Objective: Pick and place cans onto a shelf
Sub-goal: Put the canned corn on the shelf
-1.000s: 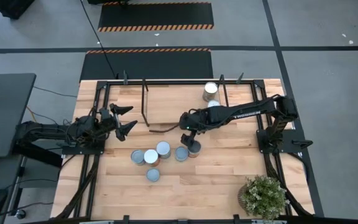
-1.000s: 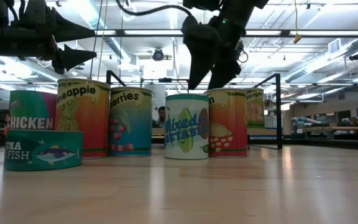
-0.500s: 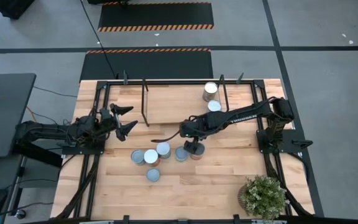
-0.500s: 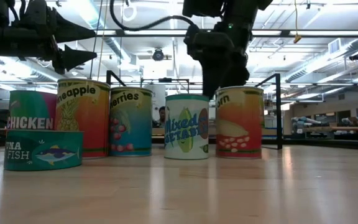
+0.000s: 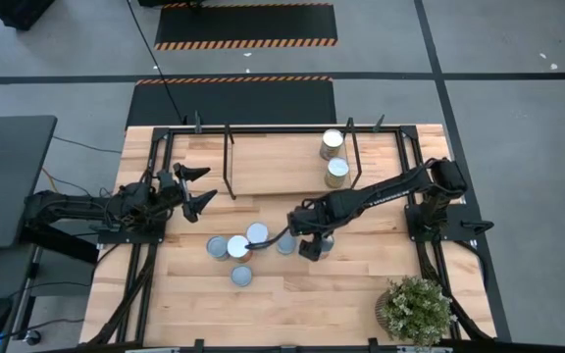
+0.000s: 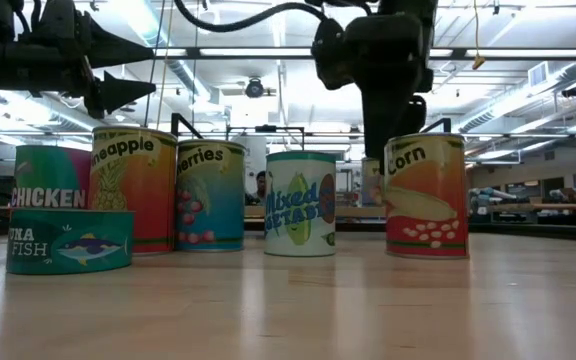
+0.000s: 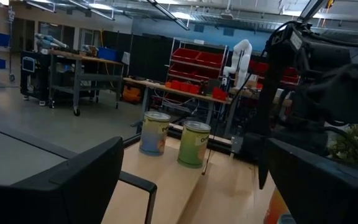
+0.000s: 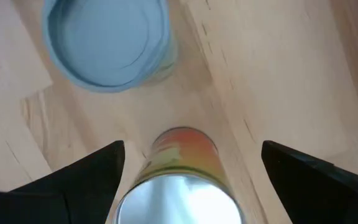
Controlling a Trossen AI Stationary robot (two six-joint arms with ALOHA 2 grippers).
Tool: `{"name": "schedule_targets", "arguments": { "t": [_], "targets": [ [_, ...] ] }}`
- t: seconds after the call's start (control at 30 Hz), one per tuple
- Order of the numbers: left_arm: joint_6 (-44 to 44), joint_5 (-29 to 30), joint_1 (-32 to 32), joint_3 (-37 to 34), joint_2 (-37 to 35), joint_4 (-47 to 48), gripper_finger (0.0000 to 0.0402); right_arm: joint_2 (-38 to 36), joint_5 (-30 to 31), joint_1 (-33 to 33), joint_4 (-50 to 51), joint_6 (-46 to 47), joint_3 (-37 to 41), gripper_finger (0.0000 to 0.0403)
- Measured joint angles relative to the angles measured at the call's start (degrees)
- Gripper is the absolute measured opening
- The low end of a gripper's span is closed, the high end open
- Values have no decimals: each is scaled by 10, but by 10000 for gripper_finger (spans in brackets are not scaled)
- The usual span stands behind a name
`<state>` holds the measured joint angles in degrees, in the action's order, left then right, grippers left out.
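My right gripper (image 5: 312, 243) is open, pointing down over the Corn can (image 6: 426, 195), with one finger on each side of its top (image 8: 176, 199). The can stands upright on the table, right of several other cans: Mixed Vegetables (image 6: 301, 203), berries (image 6: 210, 195), pineapple (image 6: 133, 185), chicken (image 6: 48, 178) and a low tuna tin (image 6: 70, 240). Two cans (image 5: 333, 140) (image 5: 337, 170) stand on the light-wood shelf (image 5: 273, 162). My left gripper (image 5: 202, 186) is open and empty above the table's left side. My right gripper has a finger (image 8: 86, 171) on each side of the Corn can's lid, coming from above. The wrist view shows a gap at each finger, and I cannot tell whether either touches the can. The can stands upright with its base on the table.
Black metal posts (image 5: 230, 162) frame the shelf at the table's far side. A potted plant (image 5: 416, 309) stands at the near right corner. Bare wood lies near the front edge (image 5: 292, 304). A person (image 6: 258, 185) shows far behind the cans.
My right gripper has gone toward the table's near edge and a little right, dropping lower over the Corn can. The Corn can has slid along the table the same way, out from beside the Mixed Vegetables can, and still stands upright.
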<state>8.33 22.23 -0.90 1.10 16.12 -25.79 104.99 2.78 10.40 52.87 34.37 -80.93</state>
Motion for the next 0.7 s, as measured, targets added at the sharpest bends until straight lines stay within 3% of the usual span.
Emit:
{"name": "schedule_targets", "arguments": {
  "t": [0.27, 0.7],
  "targets": [
    [2, 0, 0, 0, 0, 1, 393, 0, 6, 36, 32, 6, -1, 390],
    [3, 0, 0, 0, 0, 4, 393, 0, 7, 38, 55, 45, 2, 393]
  ]
}}
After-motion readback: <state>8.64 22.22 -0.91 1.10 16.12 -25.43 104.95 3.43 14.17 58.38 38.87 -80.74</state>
